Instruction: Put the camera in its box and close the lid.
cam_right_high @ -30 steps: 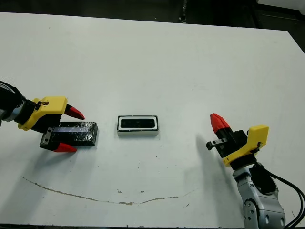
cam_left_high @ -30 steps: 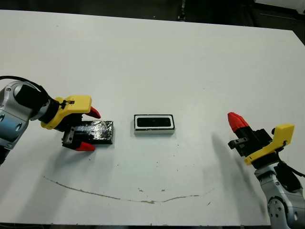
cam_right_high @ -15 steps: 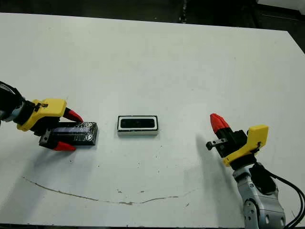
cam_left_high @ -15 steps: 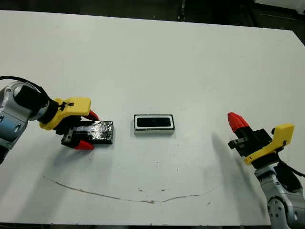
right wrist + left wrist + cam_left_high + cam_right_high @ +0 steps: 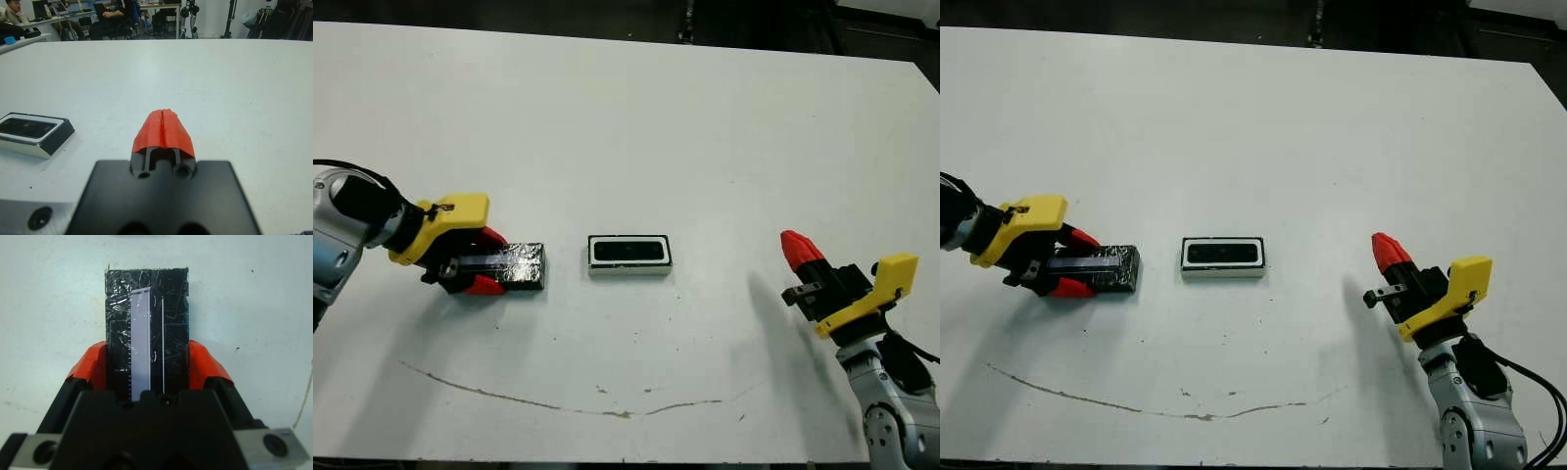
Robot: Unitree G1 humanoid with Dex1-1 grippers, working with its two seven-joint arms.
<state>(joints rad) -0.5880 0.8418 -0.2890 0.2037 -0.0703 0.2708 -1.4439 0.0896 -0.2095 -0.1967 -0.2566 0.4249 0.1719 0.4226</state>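
Toward the left edge of the surface (image 5: 626,98), the left pincer (image 5: 480,260) is clamped across the short width of the lid (image 5: 514,266), one red finger on each long side. The box (image 5: 629,256), the camera (image 5: 629,252) lying inside, sits mid-surface just beside it. Best to lift the lid level, carry it over the box and square the edges before lowering; the right pincer (image 5: 800,249), fingers together, idles near the right edge.

Two silver-grey metal arms are seen, each ending in a yellow plastic bracket, a black gripper body and two red-tipped fingers: the left gripper (image 5: 481,262) and the right gripper (image 5: 796,248). Black cables are routed along both forearms.
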